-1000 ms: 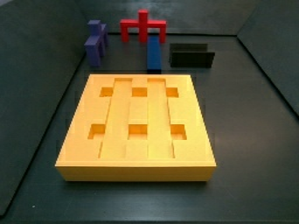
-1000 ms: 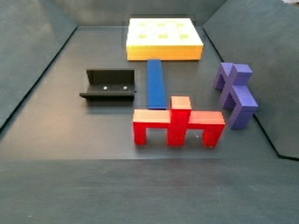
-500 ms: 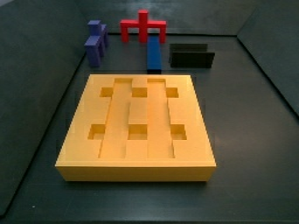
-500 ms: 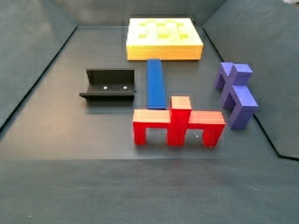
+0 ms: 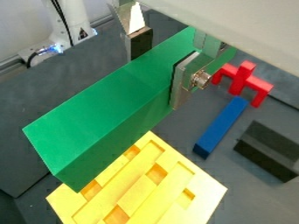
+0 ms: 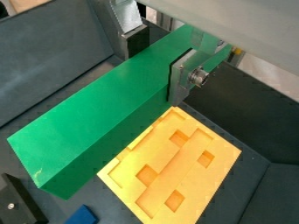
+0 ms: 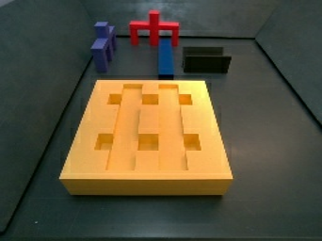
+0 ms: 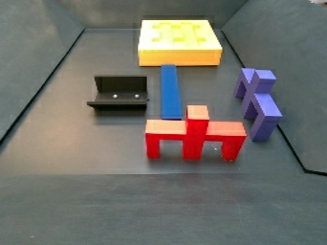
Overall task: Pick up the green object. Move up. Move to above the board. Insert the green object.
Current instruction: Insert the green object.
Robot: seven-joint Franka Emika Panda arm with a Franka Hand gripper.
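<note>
Gripper (image 5: 162, 63) clamps the green object (image 5: 117, 114), high above the board (image 6: 176, 166), out of both side views. Side views unchanged from a second ago; lowering to insert comes next.

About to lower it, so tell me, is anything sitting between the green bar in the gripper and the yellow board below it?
Nothing visible does. In both wrist views the gripper holds the green object in open air above the board, whose holes look empty.
</note>
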